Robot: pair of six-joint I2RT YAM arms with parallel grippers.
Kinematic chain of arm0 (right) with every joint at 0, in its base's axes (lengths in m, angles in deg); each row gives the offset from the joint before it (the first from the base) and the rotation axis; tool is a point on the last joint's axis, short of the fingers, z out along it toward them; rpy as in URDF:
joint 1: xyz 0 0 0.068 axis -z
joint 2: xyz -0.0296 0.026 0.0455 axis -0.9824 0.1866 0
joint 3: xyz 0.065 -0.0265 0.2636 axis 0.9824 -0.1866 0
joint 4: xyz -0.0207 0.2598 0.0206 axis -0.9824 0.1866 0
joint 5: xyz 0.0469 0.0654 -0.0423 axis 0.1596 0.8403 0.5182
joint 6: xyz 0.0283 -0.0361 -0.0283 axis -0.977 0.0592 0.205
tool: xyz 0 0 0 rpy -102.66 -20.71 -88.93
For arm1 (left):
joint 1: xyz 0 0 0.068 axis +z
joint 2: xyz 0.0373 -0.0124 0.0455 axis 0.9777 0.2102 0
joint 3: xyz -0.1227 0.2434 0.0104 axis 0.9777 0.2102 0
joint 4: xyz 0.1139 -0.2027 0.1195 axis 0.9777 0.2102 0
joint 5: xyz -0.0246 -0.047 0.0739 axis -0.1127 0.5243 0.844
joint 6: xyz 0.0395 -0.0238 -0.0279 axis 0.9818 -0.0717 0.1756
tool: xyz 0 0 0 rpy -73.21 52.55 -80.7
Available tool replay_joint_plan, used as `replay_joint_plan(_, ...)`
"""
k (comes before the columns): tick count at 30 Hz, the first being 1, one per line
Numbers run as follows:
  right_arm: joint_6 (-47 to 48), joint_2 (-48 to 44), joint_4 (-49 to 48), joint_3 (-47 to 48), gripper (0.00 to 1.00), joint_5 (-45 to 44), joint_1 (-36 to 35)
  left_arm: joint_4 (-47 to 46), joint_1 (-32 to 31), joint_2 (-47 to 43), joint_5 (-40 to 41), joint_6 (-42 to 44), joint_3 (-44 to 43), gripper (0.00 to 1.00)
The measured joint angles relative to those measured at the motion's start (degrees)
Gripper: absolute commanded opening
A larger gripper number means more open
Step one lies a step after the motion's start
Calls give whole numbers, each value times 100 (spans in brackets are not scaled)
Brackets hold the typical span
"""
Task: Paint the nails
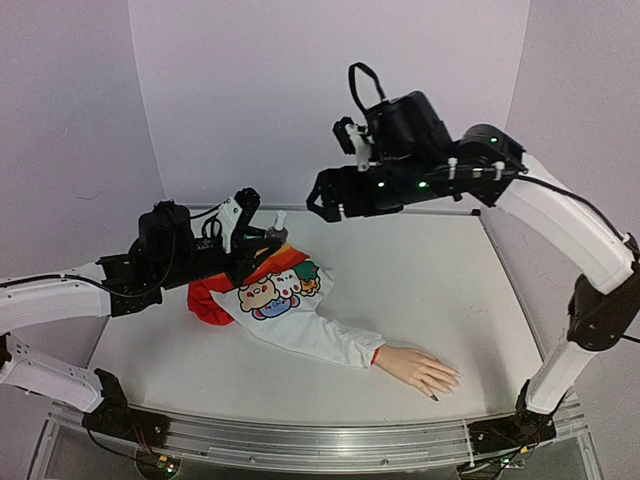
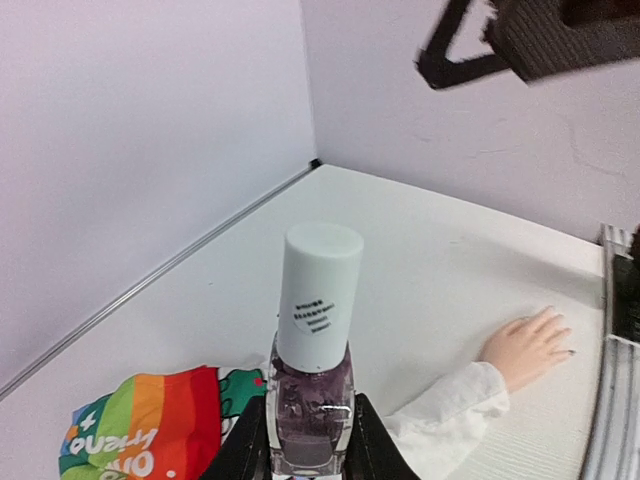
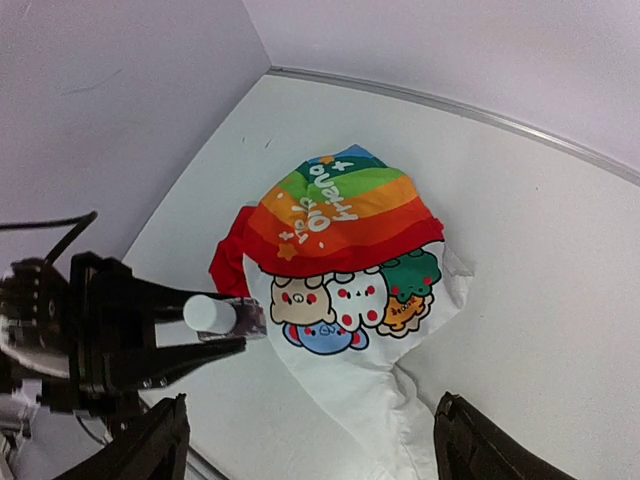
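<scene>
A pale mannequin hand [image 1: 420, 368] lies palm down at the front right of the table, in a white sleeve. Its tiny nails [image 1: 452, 378] are at the fingertips, and one nail [image 1: 435, 398] is dark. My left gripper [image 1: 264, 242] is shut on a small clear bottle [image 1: 277, 228] with a pale cap and holds it above the garment. In the left wrist view the left gripper [image 2: 310, 445] clamps the bottle [image 2: 312, 390] upright, and the hand [image 2: 525, 345] lies far right. My right gripper [image 1: 325, 205] is open and empty, high above the garment. The right wrist view shows the right gripper [image 3: 310, 450] wide open and the bottle [image 3: 225, 317] to the left.
A child's garment [image 1: 285, 285] with a rainbow and cartoon animals lies left of centre; it also shows in the right wrist view [image 3: 345, 260]. White walls enclose the back and sides. A metal rail [image 1: 300, 435] runs along the front edge.
</scene>
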Motion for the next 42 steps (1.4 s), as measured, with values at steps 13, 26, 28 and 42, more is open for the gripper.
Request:
replay_joint_plan(13, 3692, -811, -255, -955, 51, 4178, 164, 1003, -7, -330, -3813, -37, -674, 0)
replay_joint_plan(26, 4198, -254, -353, -593, 40, 5193, 142, 1259, -7, -187, -4459, -113, -697, 0)
replay_joint_plan(28, 4184, -200, -375, -494, 39, 5235, 131, 1275, -7, -169, -4464, -113, -697, 0)
replay_joint_plan(42, 4141, -41, -394, -433, 23, 5234, 101, 1299, -7, -169, -4468, -113, -698, 0)
